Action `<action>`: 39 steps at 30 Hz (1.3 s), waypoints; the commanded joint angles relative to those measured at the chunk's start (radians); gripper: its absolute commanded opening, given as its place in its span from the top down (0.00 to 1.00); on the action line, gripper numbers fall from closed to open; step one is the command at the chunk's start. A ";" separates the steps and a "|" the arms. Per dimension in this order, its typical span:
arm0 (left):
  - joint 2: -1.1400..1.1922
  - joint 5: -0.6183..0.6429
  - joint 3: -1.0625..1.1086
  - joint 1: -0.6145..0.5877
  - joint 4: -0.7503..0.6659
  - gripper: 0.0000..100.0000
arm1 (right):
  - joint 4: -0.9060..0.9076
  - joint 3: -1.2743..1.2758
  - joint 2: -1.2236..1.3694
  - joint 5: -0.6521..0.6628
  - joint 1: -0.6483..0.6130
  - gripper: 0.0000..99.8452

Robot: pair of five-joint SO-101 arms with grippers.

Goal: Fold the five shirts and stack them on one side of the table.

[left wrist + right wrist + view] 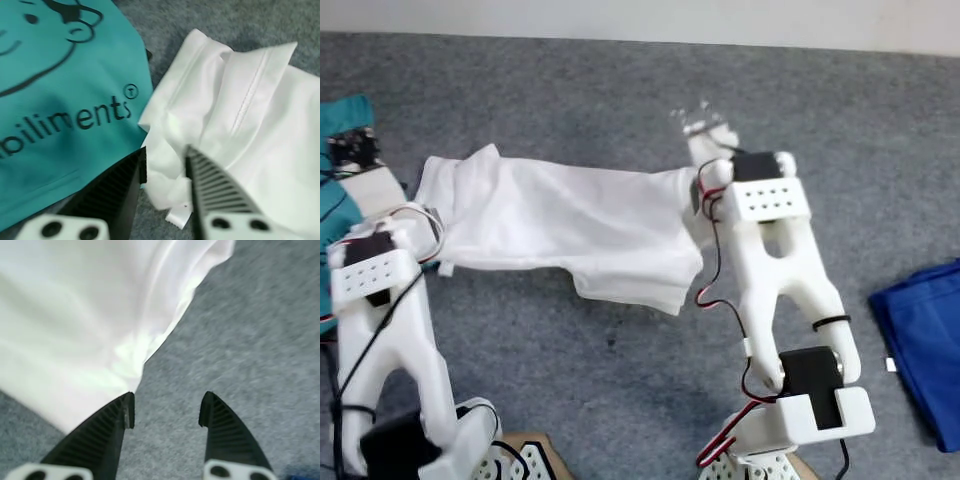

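Observation:
A white shirt (570,225) lies stretched across the grey carpeted table (620,400) between my two arms. My left gripper (432,225) is at the shirt's left end; in the left wrist view the left gripper (165,162) is partly open over a bunched fold of the white shirt (250,125), and a small label hangs below the fold. My right gripper (698,200) stands at the shirt's right edge. In the right wrist view the right gripper (167,407) is open over bare carpet, with the hem of the white shirt (75,315) just beside one finger.
A teal shirt (345,115) with a black print lies at the table's left edge, right beside the white shirt's end (60,100). A blue shirt (925,340) lies at the right edge. Bare carpet stretches along the back and between the arms' bases.

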 commanded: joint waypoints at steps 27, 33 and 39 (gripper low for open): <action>0.487 0.170 -0.524 0.265 0.041 0.99 | -0.272 -0.351 0.326 -0.221 -0.073 0.99; 0.588 0.117 -0.671 0.151 0.049 0.92 | -0.272 -0.404 0.415 -0.221 -0.070 0.96; 0.690 0.107 -0.756 0.120 0.120 0.75 | -0.272 -0.404 0.418 -0.222 -0.073 0.92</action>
